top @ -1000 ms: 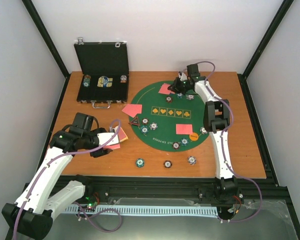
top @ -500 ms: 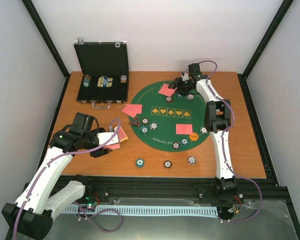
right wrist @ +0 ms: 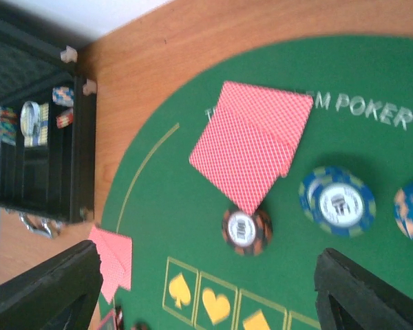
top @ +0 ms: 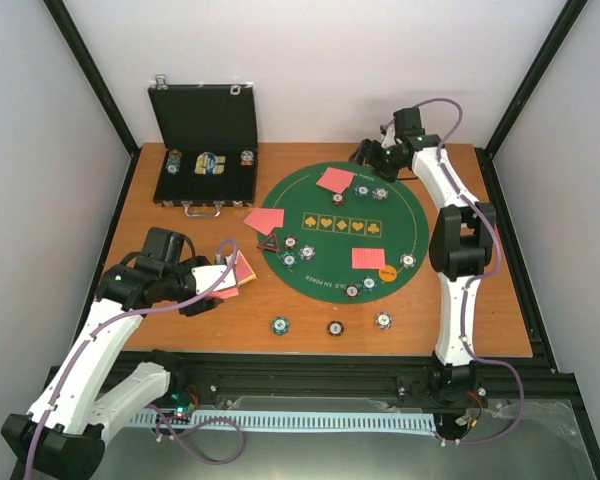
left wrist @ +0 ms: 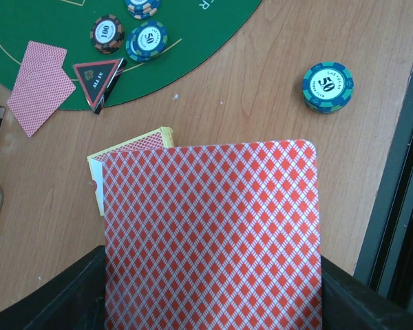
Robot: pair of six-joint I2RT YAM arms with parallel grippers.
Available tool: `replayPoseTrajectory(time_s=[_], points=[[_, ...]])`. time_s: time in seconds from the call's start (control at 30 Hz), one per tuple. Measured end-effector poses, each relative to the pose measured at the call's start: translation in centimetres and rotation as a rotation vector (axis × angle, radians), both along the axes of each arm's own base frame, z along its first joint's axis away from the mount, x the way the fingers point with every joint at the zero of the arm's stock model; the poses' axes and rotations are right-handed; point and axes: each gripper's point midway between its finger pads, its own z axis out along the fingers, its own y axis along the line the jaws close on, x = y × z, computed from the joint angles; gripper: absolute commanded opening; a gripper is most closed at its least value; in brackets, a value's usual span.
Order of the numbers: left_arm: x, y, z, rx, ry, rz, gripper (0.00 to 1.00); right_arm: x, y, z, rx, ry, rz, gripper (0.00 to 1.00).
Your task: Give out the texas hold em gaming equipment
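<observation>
My left gripper (top: 223,283) is shut on a red-backed playing card (left wrist: 213,234), held well above the deck (left wrist: 131,150) on the wood left of the mat. My right gripper (top: 373,158) hangs open and empty over the far edge of the green mat (top: 310,200); its fingers (right wrist: 48,289) stand wide apart. Below it lie a pair of cards (right wrist: 251,144), a brown chip (right wrist: 246,230) and a blue chip (right wrist: 337,201). More card pairs (top: 264,219) (top: 368,258), the triangle marker (top: 270,243) and an orange disc (top: 387,269) sit round the mat.
The open black case (top: 205,165) with chips stands at the back left. Three chips (top: 278,325) (top: 335,327) (top: 382,320) lie on the wood near the front edge. Other chips (left wrist: 146,41) sit at the mat's near-left rim. Black frame posts border the table.
My right gripper has opened and drawn back toward the far right edge of the mat, leaving the chips lying there. The left arm has barely shifted with its card.
</observation>
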Motion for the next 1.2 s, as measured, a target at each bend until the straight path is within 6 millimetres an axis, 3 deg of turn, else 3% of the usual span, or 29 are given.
replayPoseTrajectory(time_s=[0.2,0.33,0.5,0.67,0.77,0.83,1.0,1.2], points=[[-0.1,0.0,0.1,-0.002,-0.007,0.001,0.38,-4.8,-0.7,0.7,0.003,0.021,-0.001,0.85],[0.0,0.0,0.1,-0.003,-0.007,0.001,0.38,-9.3,-0.1,1.6,0.038,0.011,0.019,0.85],[0.1,-0.1,0.1,-0.006,-0.001,0.000,0.38,-17.5,4.8,2.9,0.122,-0.039,0.146,0.85],[0.1,-0.3,0.0,-0.014,0.007,-0.001,0.38,-28.9,10.9,0.8,0.235,0.029,0.334,0.84],[0.1,-0.4,0.0,-0.019,0.009,-0.004,0.38,-33.5,13.1,0.4,0.286,0.061,0.403,0.84],[0.1,-0.4,0.1,-0.023,0.008,-0.006,0.38,-35.7,14.5,1.4,0.324,0.050,0.438,0.84],[0.3,-0.7,0.1,-0.033,0.007,-0.011,0.38,-37.6,16.8,4.9,0.427,-0.013,0.474,0.84],[0.4,-0.8,0.1,-0.039,0.008,-0.014,0.38,-38.2,19.5,5.2,0.452,0.011,0.507,0.83]])
